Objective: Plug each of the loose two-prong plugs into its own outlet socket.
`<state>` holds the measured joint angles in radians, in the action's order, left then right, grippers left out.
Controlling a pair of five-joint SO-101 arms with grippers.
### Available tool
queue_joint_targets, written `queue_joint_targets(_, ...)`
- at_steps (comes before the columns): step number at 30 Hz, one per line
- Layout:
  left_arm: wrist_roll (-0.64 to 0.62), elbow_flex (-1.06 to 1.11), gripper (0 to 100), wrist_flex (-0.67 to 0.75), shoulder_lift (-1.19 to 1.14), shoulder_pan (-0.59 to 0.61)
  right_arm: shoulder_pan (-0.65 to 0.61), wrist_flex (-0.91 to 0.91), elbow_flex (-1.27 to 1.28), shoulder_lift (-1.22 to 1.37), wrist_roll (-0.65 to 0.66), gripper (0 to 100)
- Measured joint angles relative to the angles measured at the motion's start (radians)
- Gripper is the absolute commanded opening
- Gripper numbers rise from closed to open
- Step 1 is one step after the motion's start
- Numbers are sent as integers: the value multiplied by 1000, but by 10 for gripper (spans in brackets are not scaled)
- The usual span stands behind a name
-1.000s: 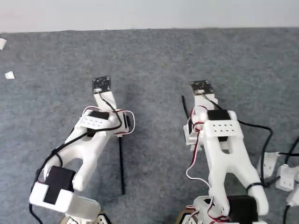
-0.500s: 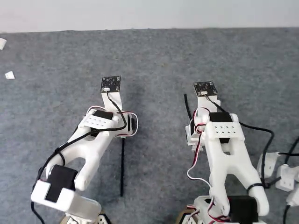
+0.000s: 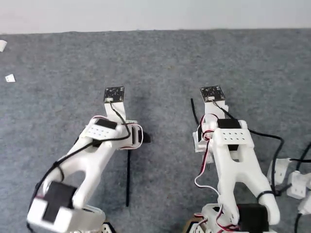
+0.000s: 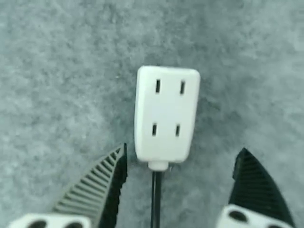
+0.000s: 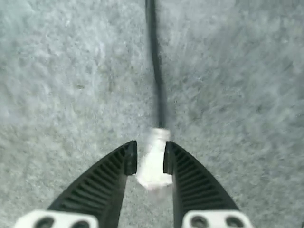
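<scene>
A white outlet block (image 4: pixel 165 114) with two pairs of slots lies on the grey carpet, its black cord (image 4: pixel 155 199) running back between my fingers. My left gripper (image 4: pixel 183 149) is open, one finger on each side of the block's cord end, touching nothing. My right gripper (image 5: pixel 149 145) is opening slightly around a small white plug (image 5: pixel 153 166), whose black cord (image 5: pixel 154 71) stretches away over the carpet. In the high view the left arm (image 3: pixel 99 145) covers the outlet block, and its cord (image 3: pixel 128 179) trails toward the front.
Loose white plugs (image 3: pixel 279 171) with black cables lie at the right edge beside the right arm (image 3: pixel 231 150). Small white scraps (image 3: pixel 9 77) sit far left. A pale wall borders the carpet (image 3: pixel 160 63) at the back.
The left arm has swung a little to the right and drawn slightly back over the outlet block. The right arm has barely shifted, now opening slightly around the plug.
</scene>
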<state>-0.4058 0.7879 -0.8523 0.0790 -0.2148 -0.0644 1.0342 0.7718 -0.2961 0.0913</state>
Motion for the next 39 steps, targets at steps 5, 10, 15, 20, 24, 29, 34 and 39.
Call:
queue_joint_targets(5, 77, 133, 334, -2, 187, 29, 0, -2, 0, 0, 0, 98)
queue_joint_targets(10, 201, 226, 334, -2, 324, 255, 0, -34, 0, 0, 0, 96)
queue_joint_targets(15, 302, 301, 334, -2, 399, 477, 15, -37, 0, 0, 0, 43)
queue_joint_targets(20, 364, 370, 334, 38, 407, 634, 110, -78, 0, 0, 0, 8)
queue_joint_targets(24, 370, 390, 334, 100, 407, 678, 172, -81, 18, 0, 2, 9)
queue_joint_targets(29, 370, 394, 334, 114, 407, 661, 172, -78, 86, 0, 40, 9)
queue_joint_targets(34, 370, 405, 334, 114, 407, 664, 180, -43, 130, 0, 92, 9)
queue_joint_targets(39, 370, 405, 334, 114, 407, 663, 178, -43, 187, -2, 166, 9)
